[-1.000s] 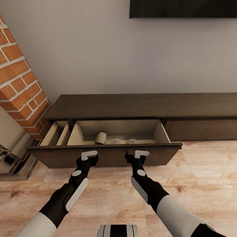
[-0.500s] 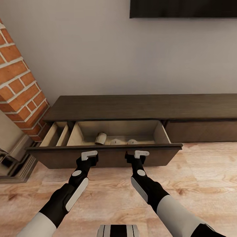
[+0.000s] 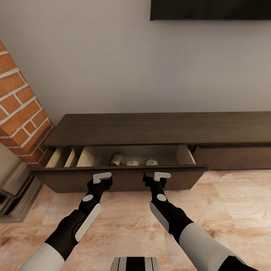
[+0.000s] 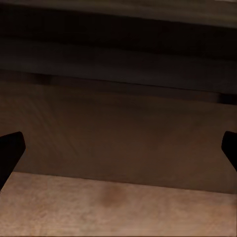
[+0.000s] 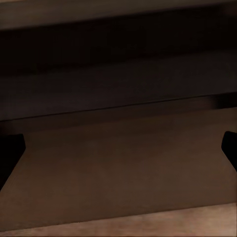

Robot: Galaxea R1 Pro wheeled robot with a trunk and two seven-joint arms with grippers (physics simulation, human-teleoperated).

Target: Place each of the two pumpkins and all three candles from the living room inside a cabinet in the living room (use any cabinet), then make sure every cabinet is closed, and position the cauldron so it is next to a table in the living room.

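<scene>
The long dark-brown cabinet has its drawer pulled part way out — inside sit three small tan candles, one tipped over, two standing up.

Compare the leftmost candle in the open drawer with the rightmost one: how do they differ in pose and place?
The leftmost candle lies tipped on its side, while the rightmost candle stands upright, its wick pointing up. The leftmost one shows its long side and lies a little farther back in the drawer; the rightmost shows mostly its pale top and sits nearer the drawer front. Both are short, beige and inside the same compartment.
</scene>
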